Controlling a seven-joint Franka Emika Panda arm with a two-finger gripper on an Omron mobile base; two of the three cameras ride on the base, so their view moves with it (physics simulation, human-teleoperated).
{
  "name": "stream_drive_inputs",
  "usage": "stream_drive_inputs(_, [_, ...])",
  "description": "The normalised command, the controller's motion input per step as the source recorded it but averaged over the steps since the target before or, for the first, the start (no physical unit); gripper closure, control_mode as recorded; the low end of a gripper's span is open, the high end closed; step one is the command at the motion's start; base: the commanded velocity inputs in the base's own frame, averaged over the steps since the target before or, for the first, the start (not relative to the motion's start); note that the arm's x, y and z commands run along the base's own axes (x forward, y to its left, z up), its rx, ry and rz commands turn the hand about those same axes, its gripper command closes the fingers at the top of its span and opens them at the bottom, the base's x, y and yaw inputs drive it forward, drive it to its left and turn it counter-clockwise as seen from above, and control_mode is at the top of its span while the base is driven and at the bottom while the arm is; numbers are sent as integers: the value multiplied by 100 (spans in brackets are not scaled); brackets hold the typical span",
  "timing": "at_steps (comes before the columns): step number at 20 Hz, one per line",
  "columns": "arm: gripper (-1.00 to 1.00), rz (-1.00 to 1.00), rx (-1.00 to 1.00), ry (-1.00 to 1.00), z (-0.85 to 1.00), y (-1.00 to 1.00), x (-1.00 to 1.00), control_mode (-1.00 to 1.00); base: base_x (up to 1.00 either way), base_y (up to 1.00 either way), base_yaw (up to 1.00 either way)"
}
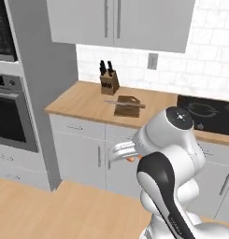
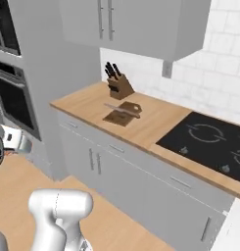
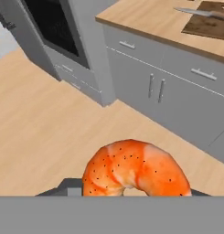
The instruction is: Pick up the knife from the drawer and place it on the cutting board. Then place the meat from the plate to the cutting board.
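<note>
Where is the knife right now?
The knife lies across the cutting board on the counter, just in front of the knife block, in both base views.

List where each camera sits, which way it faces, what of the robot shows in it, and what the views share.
Left base view: behind the arm's left, facing the counter; white arm lower right, end effector gripping the meat.
Right base view: behind the arm's right, facing the counter and cooktop; arm lower left.
Hand view: on the hand, facing floor and cabinets; meat close up.
Shared: cutting board with the knife across it.
</note>
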Motion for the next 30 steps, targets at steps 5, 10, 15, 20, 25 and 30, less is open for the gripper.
stream_drive_inputs(5, [100, 0, 0, 0, 0, 0, 0, 100, 100, 71, -63])
stream_drive_inputs(10, [100, 0, 0, 0, 0, 0, 0, 100, 100, 31, -63])
stream_drive_inputs(15, [100, 0, 0, 0, 0, 0, 0, 100, 57, 4, -53])
stream_drive_inputs(20, [100, -8, 0, 2, -68, 43, 14, -100, 0, 7, -4])
stream_drive_inputs(25, [100, -7, 1, 15, -47, 7, 94, -100, 0, 0, 0])
stream_drive_inputs(30, [100, -2, 2, 11, -14, -26, 91, -100, 0, 0, 0])
